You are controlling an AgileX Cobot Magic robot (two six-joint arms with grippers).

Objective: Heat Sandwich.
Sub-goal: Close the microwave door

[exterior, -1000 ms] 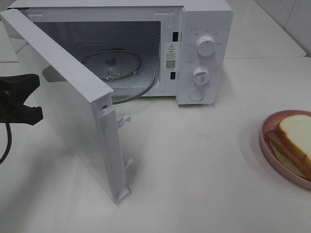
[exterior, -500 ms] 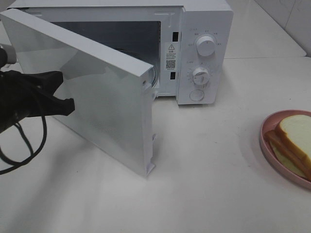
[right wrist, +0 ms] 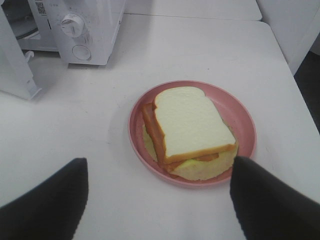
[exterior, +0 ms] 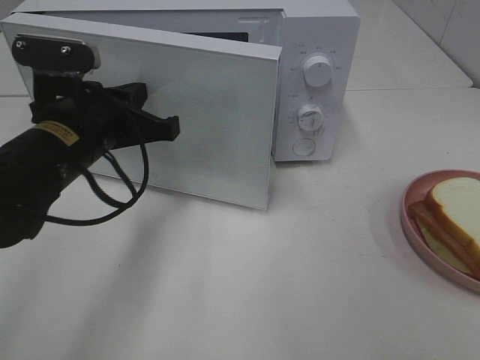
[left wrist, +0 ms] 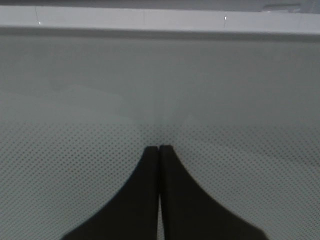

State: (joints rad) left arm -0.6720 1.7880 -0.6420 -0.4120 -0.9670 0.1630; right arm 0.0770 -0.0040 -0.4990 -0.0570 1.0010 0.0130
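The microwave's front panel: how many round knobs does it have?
2 knobs: the upper knob near the panel's top, the lower knob right below it. Under them sits a flat round button.

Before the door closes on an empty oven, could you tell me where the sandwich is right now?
The sandwich lies on the pink plate at the right edge of the exterior high view, on the table right of the microwave, not inside it.

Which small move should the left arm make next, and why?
Probably push the left tool further against the microwave door, pressing it shut. The door is ajar, almost closed, and the shut tool's tips lie against it, while the sandwich sits outside on the pink plate, below the open right tool.
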